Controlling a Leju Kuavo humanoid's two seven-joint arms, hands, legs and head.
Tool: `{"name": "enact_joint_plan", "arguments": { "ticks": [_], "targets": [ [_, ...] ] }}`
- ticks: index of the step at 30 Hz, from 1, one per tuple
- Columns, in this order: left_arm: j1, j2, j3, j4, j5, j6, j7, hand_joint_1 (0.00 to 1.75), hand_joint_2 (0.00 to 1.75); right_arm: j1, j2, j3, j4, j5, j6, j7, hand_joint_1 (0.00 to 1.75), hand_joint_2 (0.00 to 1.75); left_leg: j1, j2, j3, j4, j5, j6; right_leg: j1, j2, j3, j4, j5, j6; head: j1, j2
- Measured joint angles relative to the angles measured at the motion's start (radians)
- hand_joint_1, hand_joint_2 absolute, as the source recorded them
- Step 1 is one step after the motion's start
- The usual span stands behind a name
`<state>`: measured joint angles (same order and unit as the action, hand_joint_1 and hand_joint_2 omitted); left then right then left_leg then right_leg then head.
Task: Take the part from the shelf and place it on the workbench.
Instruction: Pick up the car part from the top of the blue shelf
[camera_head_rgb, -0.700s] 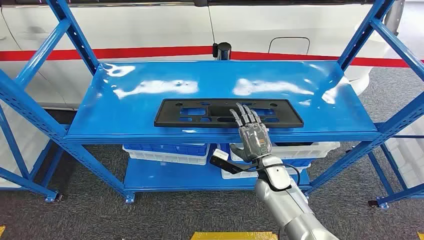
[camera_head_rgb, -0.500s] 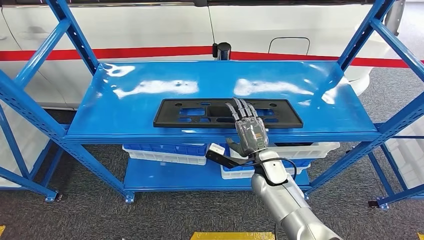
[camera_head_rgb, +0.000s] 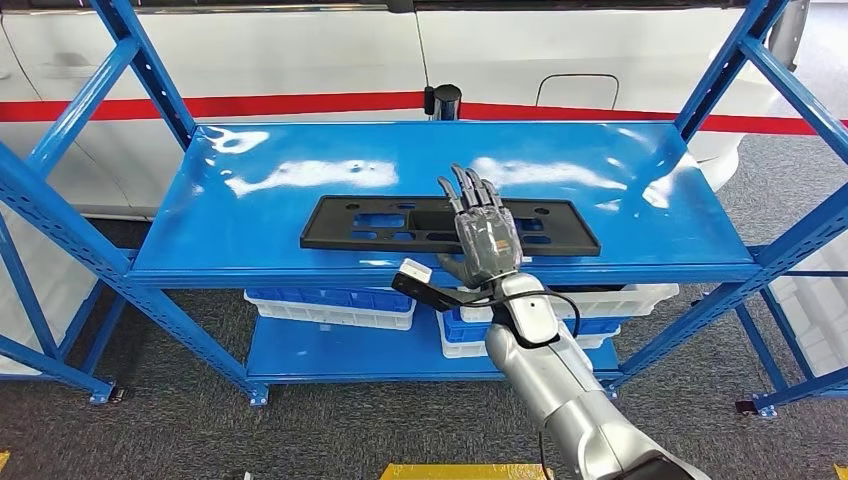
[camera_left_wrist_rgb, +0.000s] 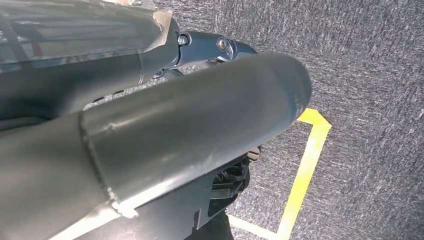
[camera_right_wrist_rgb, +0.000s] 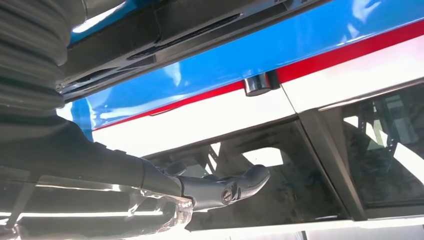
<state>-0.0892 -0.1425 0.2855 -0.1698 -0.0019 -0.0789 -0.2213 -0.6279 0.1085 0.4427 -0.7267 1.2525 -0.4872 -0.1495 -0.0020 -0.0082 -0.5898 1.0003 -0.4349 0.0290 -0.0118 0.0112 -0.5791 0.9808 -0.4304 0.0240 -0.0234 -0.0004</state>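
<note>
Fingers (camera_head_rgb: 470, 192) of right hand (camera_head_rgb: 485, 240) extended, apart, over the black part (camera_head_rgb: 380, 222); nothing clamped. Part lies flat near shelf (camera_head_rgb: 300, 170) front edge. Risk: a shallow grip on the thin plate could let it slide off.

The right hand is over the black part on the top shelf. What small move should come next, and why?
Probably lower the right hand and close its fingers on the black part's near edge. In the head view the fingers are spread above the part, which lies flat on the blue shelf and looks ungripped, so it cannot be lifted toward the workbench yet.
</note>
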Motion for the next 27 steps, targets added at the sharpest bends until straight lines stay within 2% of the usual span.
{"name": "enact_joint_plan", "arguments": {
  "ticks": [8,14,18,20,24,25,27],
  "targets": [
    [-0.001,0.003,-0.002,0.0,-0.001,-0.007,0.003,0.0,0.0,-0.044,0.024,0.012,0.064,0.024,-0.002,0.029,0.0,1.75,0.0,0.0,0.0,0.0,0.0,0.0,0.0,0.0,0.0,0.0,0.0,0.0,0.0,0.0],
    [-0.011,0.018,-0.009,0.0,-0.013,-0.046,0.045,0.0,0.0,-0.084,0.042,0.014,0.151,0.034,-0.008,0.069,0.0,1.75,0.0,0.0,0.0,0.0,0.0,0.0,0.0,0.0,0.0,0.0,0.0,0.0,0.0,0.0],
    [-0.017,0.019,-0.011,0.0,-0.019,-0.049,0.034,0.0,0.0,-0.096,0.043,0.014,0.198,0.046,-0.014,0.089,0.0,1.75,0.0,0.0,0.0,0.0,0.0,0.0,0.0,0.0,0.0,0.0,0.0,0.0,0.0,0.0],
    [-0.018,-0.005,-0.014,0.0,-0.025,-0.032,0.003,0.0,0.0,-0.099,0.044,0.014,0.216,0.054,-0.016,0.103,0.0,1.75,-0.001,0.0,0.0,0.0,0.0,0.0,0.0,0.0,0.0,0.0,0.0,0.0,0.0,0.0],
    [-0.014,-0.09,-0.03,0.0,-0.041,0.033,-0.058,0.0,0.0,-0.106,0.052,0.013,0.245,0.068,-0.025,0.119,0.0,1.75,-0.003,0.0,-0.001,0.0,0.001,0.001,0.0,0.0,0.001,0.0,0.0,0.0,0.0,0.0],
    [-0.012,-0.103,-0.033,0.0,-0.045,0.037,-0.069,0.0,0.0,-0.107,0.054,0.013,0.249,0.069,-0.029,0.12,0.38,1.75,-0.003,0.0,-0.001,0.0,0.001,0.001,0.0,0.0,0.001,0.0,0.0,0.0,0.0,0.0],
    [-0.007,-0.116,-0.039,0.0,-0.051,0.038,-0.084,0.0,0.0,-0.111,0.056,0.011,0.257,0.069,-0.038,0.121,1.25,1.75,-0.004,0.0,-0.001,0.0,0.001,0.001,0.0,0.001,0.001,0.0,0.0,0.0,0.0,0.0]
  ]
}}
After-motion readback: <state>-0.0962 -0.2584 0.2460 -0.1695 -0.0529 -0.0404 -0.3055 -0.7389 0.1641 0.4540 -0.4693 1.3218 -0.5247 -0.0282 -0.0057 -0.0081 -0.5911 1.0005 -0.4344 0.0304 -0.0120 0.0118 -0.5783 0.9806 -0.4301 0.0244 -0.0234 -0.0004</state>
